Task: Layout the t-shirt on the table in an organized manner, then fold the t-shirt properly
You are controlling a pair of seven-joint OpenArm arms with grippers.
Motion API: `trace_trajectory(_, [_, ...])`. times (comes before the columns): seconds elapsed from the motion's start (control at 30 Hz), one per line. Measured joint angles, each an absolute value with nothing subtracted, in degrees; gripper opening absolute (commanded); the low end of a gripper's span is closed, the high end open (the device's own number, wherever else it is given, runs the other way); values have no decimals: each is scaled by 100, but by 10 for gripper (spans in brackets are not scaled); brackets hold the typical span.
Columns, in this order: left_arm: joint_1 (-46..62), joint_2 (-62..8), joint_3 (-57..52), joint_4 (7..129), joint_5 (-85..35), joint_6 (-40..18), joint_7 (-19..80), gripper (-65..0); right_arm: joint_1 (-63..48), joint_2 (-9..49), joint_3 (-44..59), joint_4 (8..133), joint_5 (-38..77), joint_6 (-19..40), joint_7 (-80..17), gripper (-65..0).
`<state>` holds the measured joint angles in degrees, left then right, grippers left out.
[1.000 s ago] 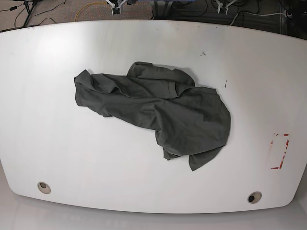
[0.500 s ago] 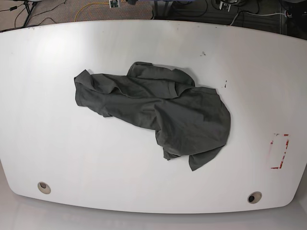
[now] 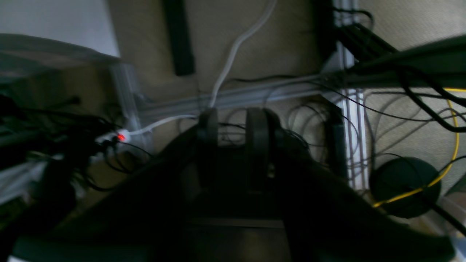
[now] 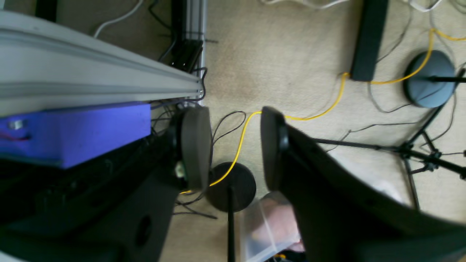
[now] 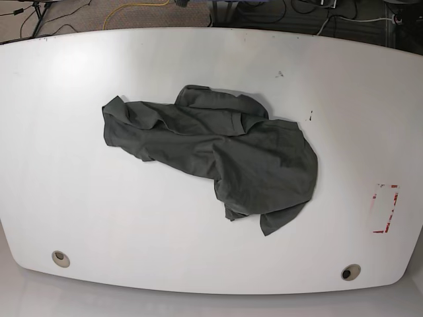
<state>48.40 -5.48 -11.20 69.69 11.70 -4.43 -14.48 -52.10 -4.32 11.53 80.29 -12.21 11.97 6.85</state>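
The dark grey t-shirt [image 5: 225, 152] lies crumpled in a wrinkled heap at the middle of the white table [image 5: 79, 198], stretching from the left centre towards the right front. Neither gripper shows in the base view. In the left wrist view my left gripper [image 3: 232, 120] hangs over the carpeted floor and cables, its two dark fingers a little apart with nothing between them. The right wrist view shows my right gripper [image 4: 235, 123] over the floor too, its fingers wider apart and empty. Neither wrist view shows the t-shirt.
Two grommet holes [image 5: 60, 258] [image 5: 350, 272] sit near the table's front edge, and a red-and-white sticker [image 5: 384, 208] at the right. An aluminium rail [image 4: 91, 80] and a purple block [image 4: 72, 131] lie left of the right gripper. Cables and round stand bases [image 4: 231, 185] cover the floor.
The gripper tips that showed at the top edge of the base view have drawn back out of it. The t-shirt has not moved.
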Motion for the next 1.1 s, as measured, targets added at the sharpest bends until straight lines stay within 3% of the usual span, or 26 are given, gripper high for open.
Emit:
trace_trajectory(0.37, [5822, -565, -1236, 8372, 215, -486, -1422, -533, -5988, -429, 1000, 9233, -1179, 1188, 646, -433])
trace_trajectory(0.87, [6836, -701, -1892, 10055, -860, -497, -1354, -533, -6860, -401, 969, 11288, -123, 1192, 25, -433])
trace_trajectory(1.1, [6914, -703, -2281, 10615, -1041, -451, -1369, -533, -6814, -414, 967, 11515, -119, 1201, 12, -433])
